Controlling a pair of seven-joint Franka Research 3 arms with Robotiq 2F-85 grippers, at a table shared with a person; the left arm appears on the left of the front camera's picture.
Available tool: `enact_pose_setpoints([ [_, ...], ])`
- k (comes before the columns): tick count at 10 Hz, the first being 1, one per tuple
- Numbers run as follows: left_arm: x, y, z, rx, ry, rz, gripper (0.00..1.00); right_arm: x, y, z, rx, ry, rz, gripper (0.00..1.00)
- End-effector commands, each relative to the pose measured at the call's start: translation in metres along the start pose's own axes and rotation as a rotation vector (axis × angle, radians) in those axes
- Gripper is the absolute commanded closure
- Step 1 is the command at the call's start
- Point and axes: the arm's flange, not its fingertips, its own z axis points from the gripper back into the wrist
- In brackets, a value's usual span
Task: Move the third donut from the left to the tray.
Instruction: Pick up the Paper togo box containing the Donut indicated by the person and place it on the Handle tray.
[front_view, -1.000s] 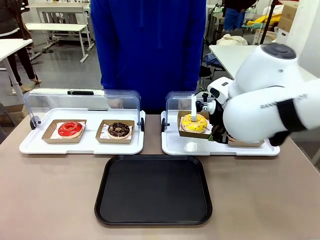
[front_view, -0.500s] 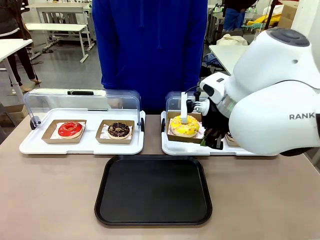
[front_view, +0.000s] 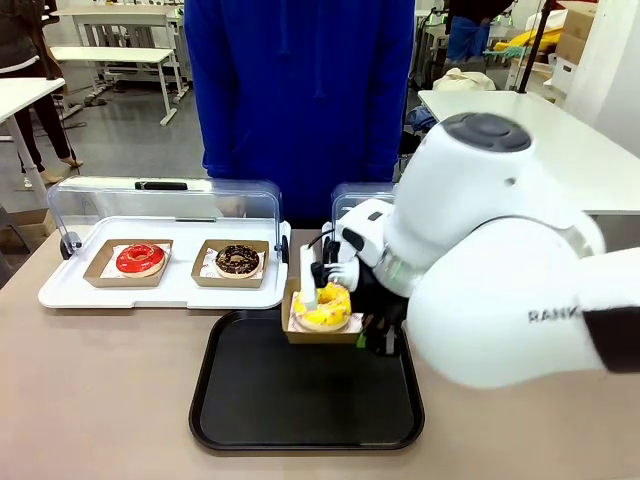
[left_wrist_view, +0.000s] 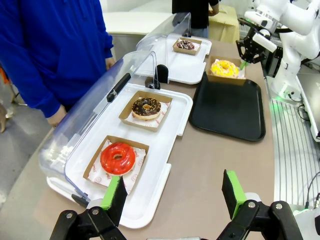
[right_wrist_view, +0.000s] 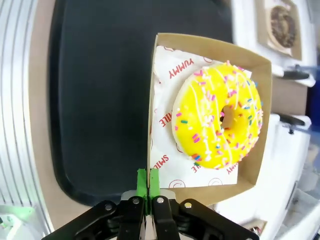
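Observation:
The third donut from the left (front_view: 322, 305), yellow-iced with sprinkles, lies in its brown cardboard box (front_view: 318, 335). My right gripper (front_view: 372, 335) is shut on the box's side wall, holding it over the far edge of the black tray (front_view: 300, 400). In the right wrist view the green fingertips (right_wrist_view: 148, 180) pinch the box wall beside the donut (right_wrist_view: 220, 120), with the tray (right_wrist_view: 95, 100) below. I cannot tell whether the box touches the tray. My left gripper (left_wrist_view: 172, 197) stands open over the table, far from the donut (left_wrist_view: 224, 67), with nothing between its fingers.
A white tray with an open clear lid (front_view: 60, 290) holds a red donut (front_view: 140, 258) and a chocolate donut (front_view: 238, 260). A second white tray (left_wrist_view: 175, 70) holds one more boxed donut (left_wrist_view: 186, 45). A person in blue (front_view: 300, 100) stands at the far side.
My right gripper has carried the boxed yellow donut off the right white tray, leftward and toward the near side, to the black tray's far edge.

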Motion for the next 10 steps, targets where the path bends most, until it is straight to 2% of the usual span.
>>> enact_pose_setpoints([
  [1,0.001,-0.002,0.000,-0.011,-0.004,-0.013,0.00,-0.008,0.032,-0.020,-0.028,-0.008,-0.025,0.98],
  [4,0.001,-0.002,0.000,-0.011,-0.004,-0.013,0.00,0.000,0.048,-0.047,-0.026,-0.018,-0.031,0.98],
  [10,0.001,-0.002,0.000,-0.011,-0.004,-0.013,0.00,-0.012,0.058,-0.070,0.014,-0.027,-0.043,0.98],
])
